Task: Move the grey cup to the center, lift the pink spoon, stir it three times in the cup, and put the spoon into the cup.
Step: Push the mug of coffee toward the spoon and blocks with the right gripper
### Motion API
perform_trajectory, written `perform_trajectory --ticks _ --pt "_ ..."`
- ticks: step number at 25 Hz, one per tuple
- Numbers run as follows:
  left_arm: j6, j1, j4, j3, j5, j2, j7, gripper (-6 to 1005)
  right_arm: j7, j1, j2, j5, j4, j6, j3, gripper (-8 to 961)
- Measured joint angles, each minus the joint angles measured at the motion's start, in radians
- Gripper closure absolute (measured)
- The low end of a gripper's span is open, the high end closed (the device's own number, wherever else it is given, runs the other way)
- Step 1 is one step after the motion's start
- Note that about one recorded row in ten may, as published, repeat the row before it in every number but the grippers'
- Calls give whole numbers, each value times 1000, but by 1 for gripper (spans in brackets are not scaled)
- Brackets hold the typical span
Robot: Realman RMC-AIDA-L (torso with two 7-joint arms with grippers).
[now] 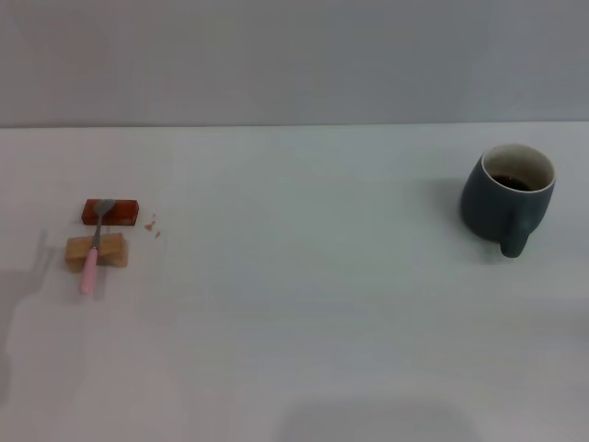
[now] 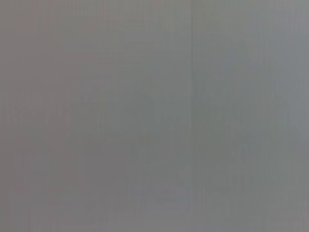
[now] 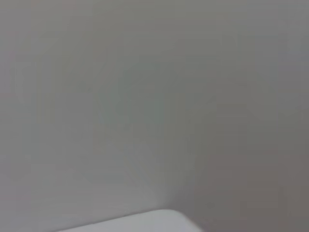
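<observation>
Neither of my claws shows in any view, so I cannot tell whether they are open or closed; my wrist cameras give me only blank grey wall, and the right one catches a pale corner of the table (image 3: 145,220) and nothing more. Nearest me the white tabletop (image 1: 294,350) lies bare. A little farther off on my left, the pink spoon (image 1: 93,249) is propped across two small blocks: its pink handle rests over the tan wooden block (image 1: 96,251) and sticks out toward me, while its metal bowl lies on the red-brown block (image 1: 110,212) behind, with a few crumbs (image 1: 153,226) scattered just beside them. Farther back on my right stands the grey cup (image 1: 509,201), upright, dark liquid inside, its loop handle turned toward me. As I judge it, nothing of the task has begun, so the step in hand is carrying the cup to the middle. I would bring my right claw in from my own side, open wide, and close it on the handle or across the cup's wall below the rim, squarely, so the cup cannot twist. With liquid inside I should lift only slightly or slide it, keep it level, and move slowly to avoid a slop. I should set it down well apart from the blocks, leaving my left claw room to take the raised pink handle afterwards.
</observation>
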Motion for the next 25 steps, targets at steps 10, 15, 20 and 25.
perform_trajectory --ticks 10,15,20,25 --pt "-2 -28 8 0 0 0 0 164 1 107 -11 -19 -3 123 0 954" --pt "-5 -33 7 -1 0 0 0 163 1 155 -22 -19 -5 201 0 954" --pt "-5 -33 5 -5 0 0 0 163 -3 193 -20 -19 -2 260 -19 954" --pt "-5 -33 1 -6 0 0 0 163 -5 235 -18 -19 3 344 -44 954"
